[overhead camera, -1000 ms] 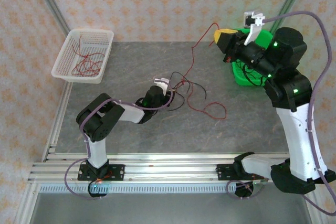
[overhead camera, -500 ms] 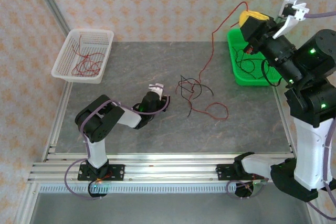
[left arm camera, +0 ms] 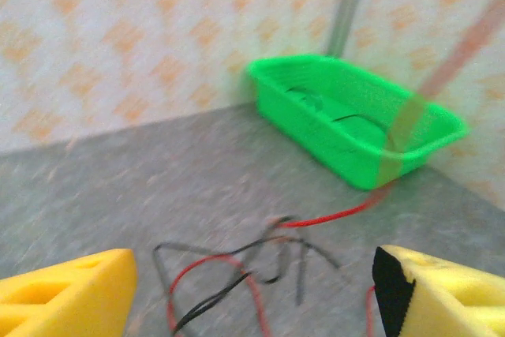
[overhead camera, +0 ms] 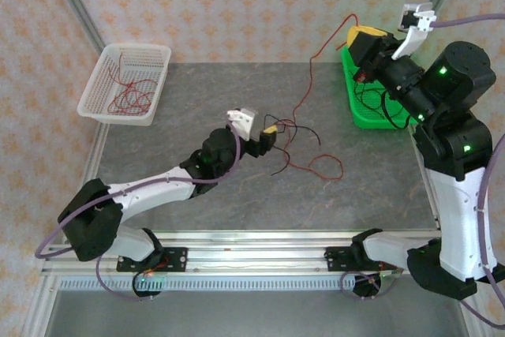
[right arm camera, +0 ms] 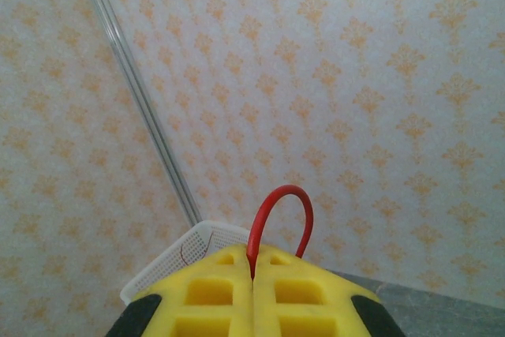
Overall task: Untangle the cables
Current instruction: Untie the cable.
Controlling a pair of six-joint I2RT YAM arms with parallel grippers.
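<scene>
Wallpaper (right arm camera: 355, 76) bg, wrist cam: right end effector (right arm camera: 252, 270) pinches red cable (right arm camera: 282, 189); left end effector (left arm camera: 254, 282) released.

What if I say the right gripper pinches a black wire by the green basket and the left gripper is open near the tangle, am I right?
No. The wire pinched in the right gripper is red, not black; the right wrist view shows it. The rest holds.
</scene>
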